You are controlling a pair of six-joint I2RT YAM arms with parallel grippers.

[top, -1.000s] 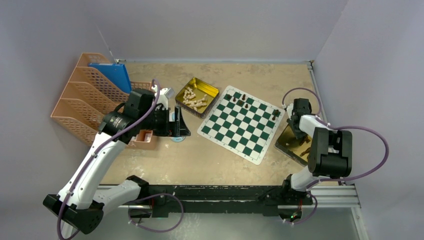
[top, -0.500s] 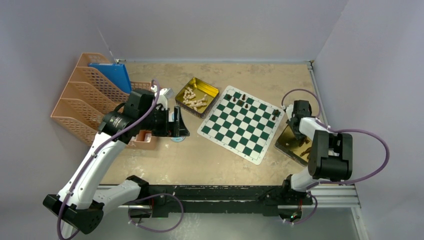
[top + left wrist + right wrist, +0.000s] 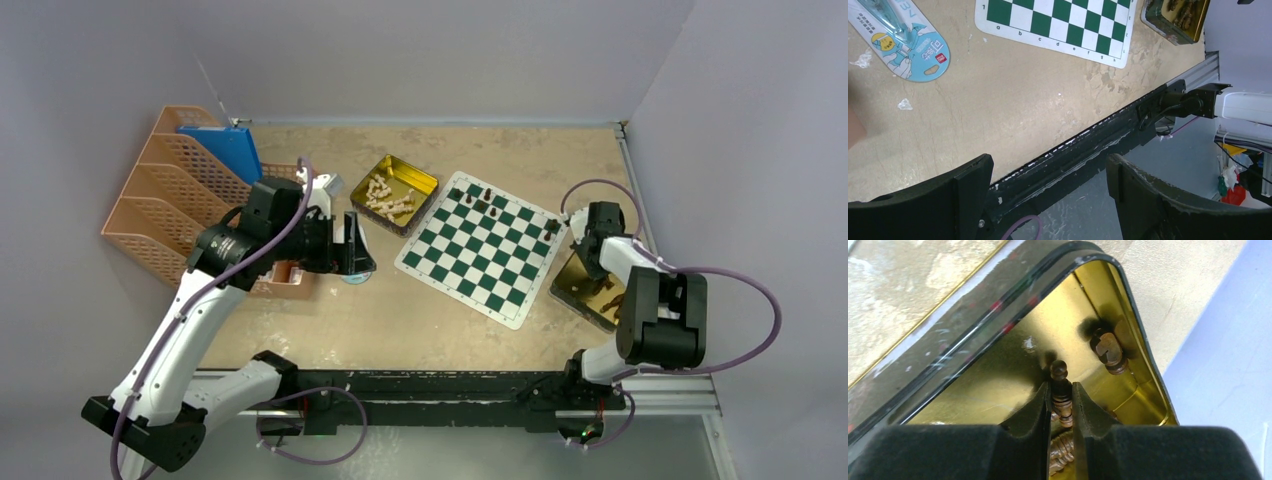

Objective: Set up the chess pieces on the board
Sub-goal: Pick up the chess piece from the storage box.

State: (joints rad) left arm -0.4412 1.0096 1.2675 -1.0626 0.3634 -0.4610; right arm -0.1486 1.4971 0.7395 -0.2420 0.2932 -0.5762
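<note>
The green-and-white board [image 3: 483,245] lies mid-table, its near edge also in the left wrist view [image 3: 1058,25]. A few dark chess pieces [image 3: 487,193] stand along its far edge. Pale pieces [image 3: 390,197] fill a gold tin to its left. My right gripper [image 3: 1061,390] reaches down into a second gold tin [image 3: 1143,340] right of the board and is shut on a dark brown piece [image 3: 1060,374], both fingers pressed against its stem. A dark rook [image 3: 1108,352] lies beside it, and more pieces sit under the fingers. My left gripper [image 3: 1048,165] hangs open and empty left of the board.
An orange file rack [image 3: 160,200] with a blue folder [image 3: 225,150] fills the left side. A small orange box [image 3: 290,272] and a blue toothbrush pack [image 3: 903,40] lie under the left arm. The black rail [image 3: 1098,145] marks the table's near edge.
The right gripper's jaws have closed in on the dark piece inside the tin. The left arm has shifted slightly left, its jaws still wide.
</note>
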